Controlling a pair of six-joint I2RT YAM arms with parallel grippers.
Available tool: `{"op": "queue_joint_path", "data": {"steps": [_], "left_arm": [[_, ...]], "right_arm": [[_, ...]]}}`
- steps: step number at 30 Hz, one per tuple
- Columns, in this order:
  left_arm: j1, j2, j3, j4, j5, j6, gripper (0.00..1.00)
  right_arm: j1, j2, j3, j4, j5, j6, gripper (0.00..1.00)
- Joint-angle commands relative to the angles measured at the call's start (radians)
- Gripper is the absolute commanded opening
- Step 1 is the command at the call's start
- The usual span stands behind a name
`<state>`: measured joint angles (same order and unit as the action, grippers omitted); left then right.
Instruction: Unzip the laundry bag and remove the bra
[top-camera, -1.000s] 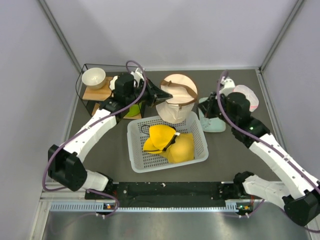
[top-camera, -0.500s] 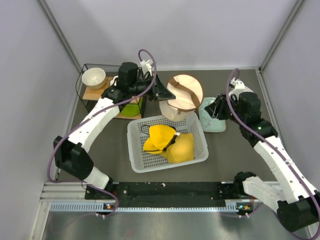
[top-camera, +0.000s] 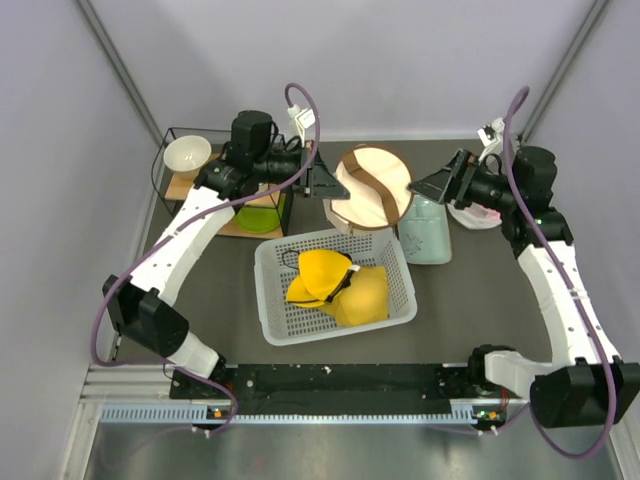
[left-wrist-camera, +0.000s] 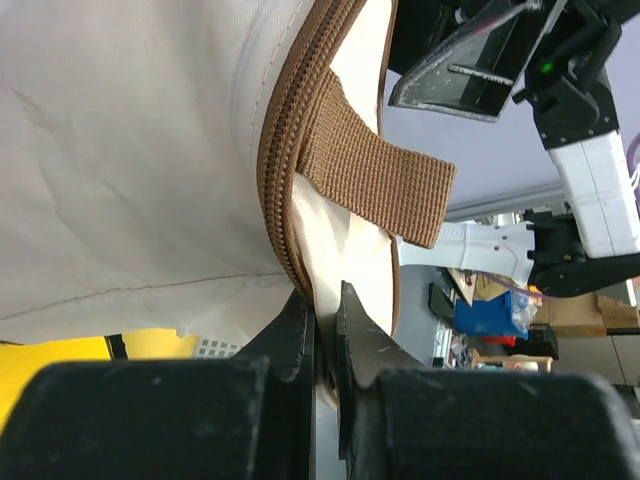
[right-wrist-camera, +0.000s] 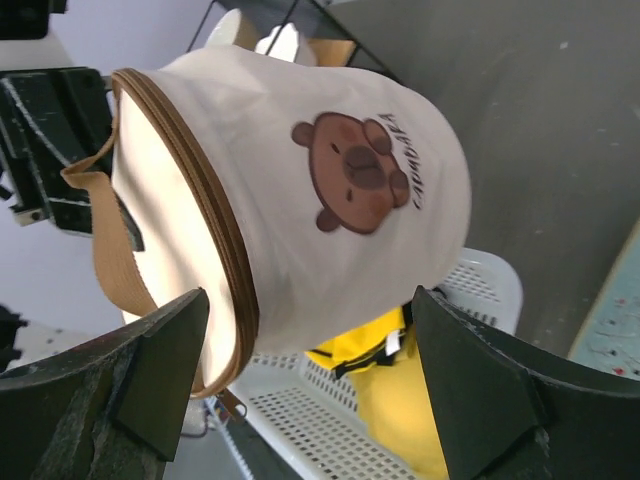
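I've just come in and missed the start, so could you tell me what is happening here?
The left pincer is clamped on the brown zip edge of the laundry bag, holding it tipped at the far edge of the white basket, which holds a yellow garment. The right pincer is open beside the bag, not touching it. The zip looks closed; no bra is visible.

Three cameras, one cream fabric cylinder laundry bag (top-camera: 372, 190) with brown zip trim.
The overhead view looks steeply down from the near edge over the whole dark table (top-camera: 470, 300). The left wrist view sits close against the bag's zip seam, facing across to the right arm (left-wrist-camera: 600, 190). The right wrist view looks the opposite way from farther off, sharing with overhead the bag's side and the white plastic lattice basket (right-wrist-camera: 480, 285).
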<state>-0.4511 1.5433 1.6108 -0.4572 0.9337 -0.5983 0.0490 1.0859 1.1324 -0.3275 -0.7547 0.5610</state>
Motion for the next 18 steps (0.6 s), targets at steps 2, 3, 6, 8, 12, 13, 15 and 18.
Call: {"op": "queue_joint_path", "data": {"steps": [2,3,6,8,12,13,15,18], "left_arm": [[0.0,0.005,0.063,-0.015,0.045,0.069,0.0],[0.0,0.008,0.066,-0.018,0.037,0.069,0.0],[-0.004,0.032,0.092,-0.031,0.05,0.071,0.0],[-0.008,0.052,0.104,-0.035,0.059,0.075,0.0],[-0.026,0.083,0.142,-0.043,0.082,0.08,0.0],[-0.027,0.099,0.152,-0.05,0.08,0.081,0.0],[-0.028,0.109,0.181,-0.064,-0.005,0.078,0.03],[-0.028,0.092,0.205,-0.112,-0.223,0.062,0.68]], "right_arm": [[0.008,0.057,0.041,0.179,-0.19,0.123,0.84],[0.017,0.06,0.041,0.182,-0.186,0.122,0.83],[0.045,0.066,0.038,0.183,-0.161,0.111,0.77],[0.061,0.072,0.035,0.185,-0.144,0.109,0.68],[0.081,0.094,0.009,0.261,-0.134,0.18,0.14],[0.083,0.1,0.007,0.274,-0.124,0.191,0.01],[0.083,0.097,0.001,0.272,-0.048,0.224,0.0],[0.083,0.057,-0.032,0.262,0.127,0.298,0.0]]}}
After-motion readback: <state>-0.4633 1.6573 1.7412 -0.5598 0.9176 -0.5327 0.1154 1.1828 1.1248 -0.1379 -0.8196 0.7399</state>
